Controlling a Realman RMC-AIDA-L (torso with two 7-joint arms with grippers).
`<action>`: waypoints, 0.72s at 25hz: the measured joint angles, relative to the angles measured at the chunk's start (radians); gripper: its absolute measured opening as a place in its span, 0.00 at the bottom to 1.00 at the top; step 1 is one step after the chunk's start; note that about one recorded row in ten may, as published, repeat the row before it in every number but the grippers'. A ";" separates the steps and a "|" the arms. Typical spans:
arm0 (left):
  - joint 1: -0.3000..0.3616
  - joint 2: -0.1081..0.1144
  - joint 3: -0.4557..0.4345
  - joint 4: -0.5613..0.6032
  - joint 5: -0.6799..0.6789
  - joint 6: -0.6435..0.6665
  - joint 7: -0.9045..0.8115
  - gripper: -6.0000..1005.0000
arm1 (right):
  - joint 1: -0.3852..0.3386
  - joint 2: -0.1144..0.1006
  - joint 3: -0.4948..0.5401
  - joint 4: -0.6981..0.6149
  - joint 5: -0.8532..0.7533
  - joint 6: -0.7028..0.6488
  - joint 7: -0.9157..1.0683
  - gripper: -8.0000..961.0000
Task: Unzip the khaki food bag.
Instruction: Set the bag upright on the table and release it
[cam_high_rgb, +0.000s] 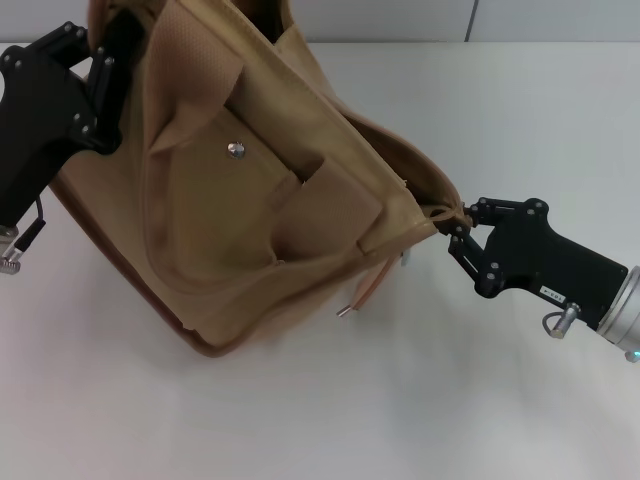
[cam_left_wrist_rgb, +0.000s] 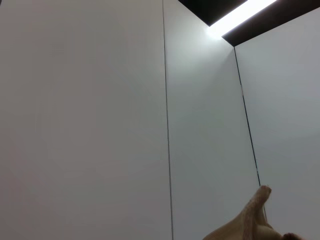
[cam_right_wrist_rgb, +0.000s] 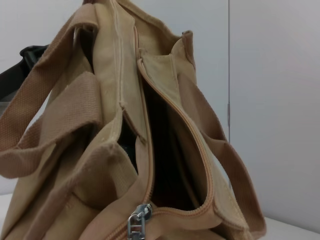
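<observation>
Soft, floppy khaki food bag (cam_high_rgb: 250, 200), mid-table, sags open between left gripper (cam_high_rgb: 100, 75) clamping its far end and right gripper (cam_high_rgb: 455, 232) pinching the zipper end; grip there.

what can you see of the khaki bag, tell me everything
The khaki bag is a boxy tan canvas tote with webbing strap handles and a front pocket with a metal snap. It sits tilted on the white table. Its top zipper is mostly open, showing a dark inside, with the silver slider at the near end. The left gripper holds one end, the right gripper the other.
</observation>
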 joint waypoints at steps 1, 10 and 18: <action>0.000 0.000 0.000 0.000 0.000 0.000 0.000 0.15 | 0.001 0.000 0.000 0.000 0.000 0.001 0.000 0.20; -0.004 0.000 0.000 -0.008 0.004 -0.002 0.004 0.16 | 0.020 -0.005 0.018 -0.029 0.021 -0.062 0.073 0.06; -0.012 -0.005 0.021 -0.092 0.020 -0.058 0.106 0.16 | 0.084 -0.008 0.021 -0.188 0.197 -0.165 0.377 0.06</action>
